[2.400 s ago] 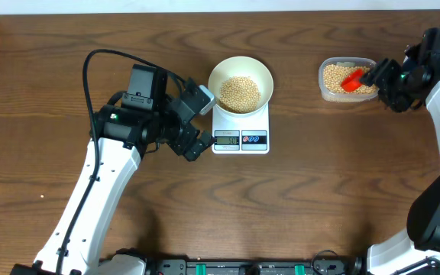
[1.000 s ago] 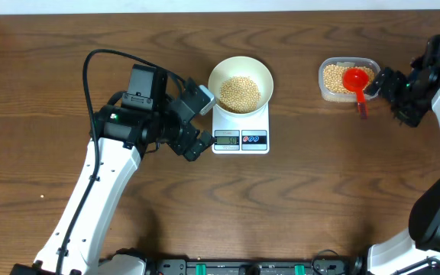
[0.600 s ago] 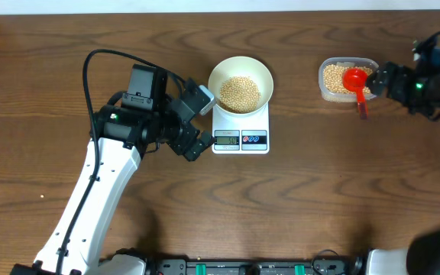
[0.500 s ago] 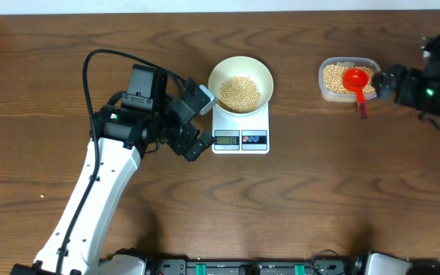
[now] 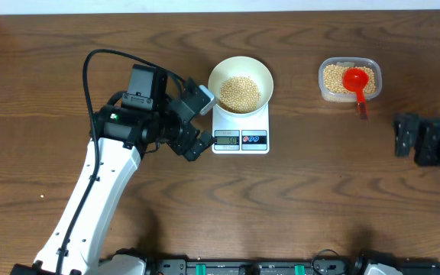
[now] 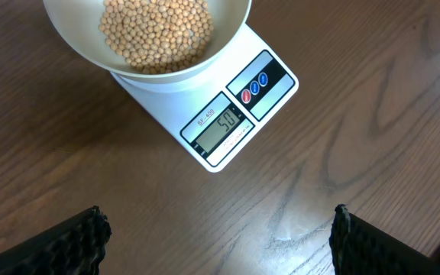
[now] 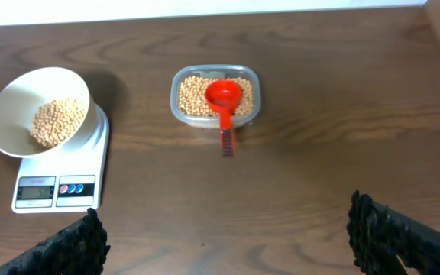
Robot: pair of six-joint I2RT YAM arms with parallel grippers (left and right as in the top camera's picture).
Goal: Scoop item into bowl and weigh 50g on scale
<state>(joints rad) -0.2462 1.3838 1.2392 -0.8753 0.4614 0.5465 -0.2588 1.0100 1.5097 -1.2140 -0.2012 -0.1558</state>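
Observation:
The white bowl (image 5: 240, 79) holds tan beans (image 5: 239, 92) and stands on the white scale (image 5: 241, 138). In the left wrist view the scale (image 6: 235, 114) displays 50 under the bowl (image 6: 228, 34). A clear tub (image 5: 348, 79) of beans holds a red scoop (image 5: 357, 82), its handle hanging over the front rim. My left gripper (image 5: 199, 122) is open and empty just left of the scale. My right gripper (image 5: 400, 135) is open and empty, below and right of the tub. The right wrist view shows bowl (image 7: 10, 103), scale (image 7: 56, 187), tub (image 7: 215, 95) and scoop (image 7: 224, 103).
The brown wooden table (image 5: 296, 198) stretches around. The left arm's black cable (image 5: 90, 69) loops above its wrist. A white wall edge runs along the back.
My right gripper let go of the red scoop, leaving it in the tub, and drew back down and to the right. The left arm has not moved.

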